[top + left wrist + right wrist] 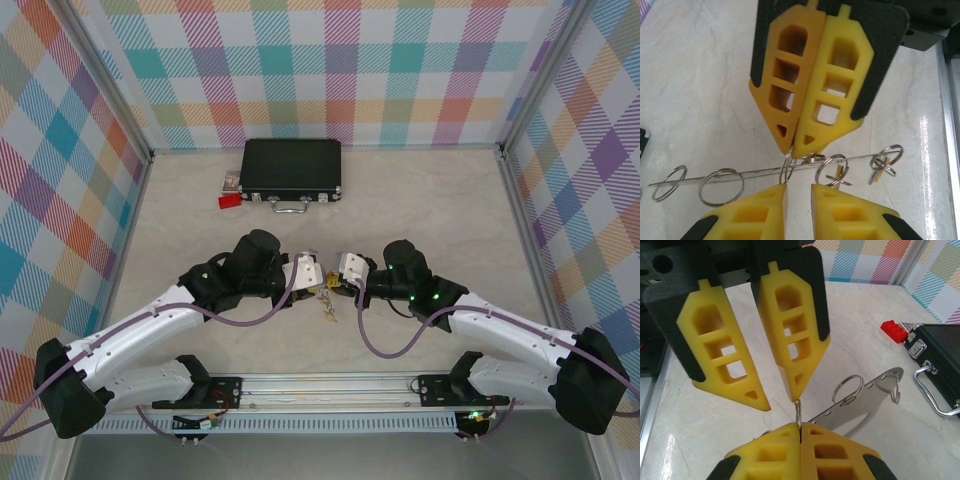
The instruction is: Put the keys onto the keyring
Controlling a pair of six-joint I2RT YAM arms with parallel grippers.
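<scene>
Grippers (318,282) meet over keyring (785,170) mid-table.

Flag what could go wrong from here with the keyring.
1. The right gripper pinches only a thin split ring at its very fingertips, so the keyring could swing or slip out.
2. The left gripper is open with one fingertip right beside that ring; closing might knock it loose.
3. The keys dangle loosely and could snag.
</scene>
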